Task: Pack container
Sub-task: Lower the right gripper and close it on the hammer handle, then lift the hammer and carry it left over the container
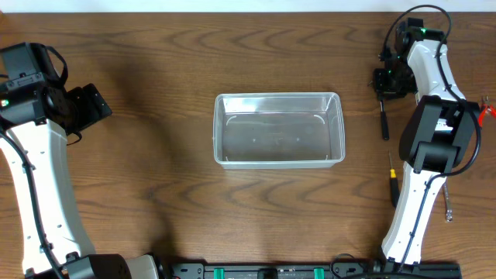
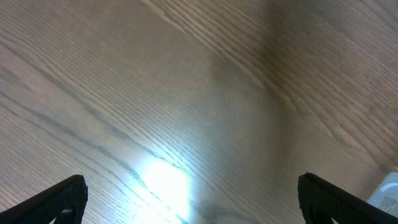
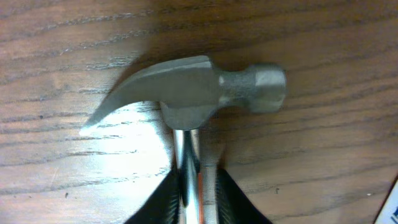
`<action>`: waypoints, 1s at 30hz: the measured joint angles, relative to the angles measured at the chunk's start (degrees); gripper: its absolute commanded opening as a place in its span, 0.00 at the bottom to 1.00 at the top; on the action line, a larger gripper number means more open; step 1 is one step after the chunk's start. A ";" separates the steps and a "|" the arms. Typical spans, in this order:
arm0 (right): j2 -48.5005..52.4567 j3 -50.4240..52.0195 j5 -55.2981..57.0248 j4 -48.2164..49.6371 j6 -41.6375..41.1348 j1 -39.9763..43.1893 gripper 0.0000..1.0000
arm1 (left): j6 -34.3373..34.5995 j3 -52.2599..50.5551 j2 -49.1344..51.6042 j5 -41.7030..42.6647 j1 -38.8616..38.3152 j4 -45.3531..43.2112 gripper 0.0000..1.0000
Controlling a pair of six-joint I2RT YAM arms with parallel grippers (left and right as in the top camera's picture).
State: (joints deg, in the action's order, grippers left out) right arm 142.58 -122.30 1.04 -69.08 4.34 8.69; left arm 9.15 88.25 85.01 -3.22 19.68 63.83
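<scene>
Looking down from overhead: the container (image 1: 279, 132) sits at the middle of the table (image 1: 155, 178), long side running 9 to 3 o'clock, upright, well apart from both arms. Left gripper (image 1: 94, 105) is out at 9 o'clock from the container, its state unclear from here. Right gripper (image 1: 385, 82) is at about 2 o'clock from it, over the top end of a hammer (image 1: 384, 124). The hammer's dark handle lies on the wood pointing to 6 o'clock. A screwdriver (image 1: 393, 183) with a yellow band lies at 4 o'clock from the container, just beside the right arm.

Left wrist view: the left gripper (image 2: 193, 202) is spread wide, fingertips (image 2: 59, 200) at the two lower corners of the frame. Bare wood grain lies between them, with a bright glare patch at 6 o'clock. Nothing is held.

Right wrist view: the hammer (image 3: 193, 90) head fills the frame, claw to 9 o'clock and striking face to 3 o'clock, lying on the wood. The right gripper (image 3: 196, 208) is closing around the shiny neck just below the head, its black fingers (image 3: 155, 208) on either side but not yet gripping it.
</scene>
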 measured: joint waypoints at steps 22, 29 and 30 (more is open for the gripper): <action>-5.35 -0.61 0.04 -3.21 1.57 -0.70 0.01 | 0.00 0.00 0.00 0.02 0.00 0.00 0.98; -24.52 -1.66 -0.98 -8.63 6.43 -6.03 0.01 | 0.00 0.00 0.00 0.00 0.00 0.00 0.98; -27.58 -2.05 -1.97 -9.66 7.63 -7.50 0.01 | 0.00 0.00 0.00 0.00 0.00 -0.02 0.98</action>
State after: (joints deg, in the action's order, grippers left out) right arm 115.00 -124.36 -0.93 -78.74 11.97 1.19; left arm 9.15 88.25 85.01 -3.22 19.68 63.81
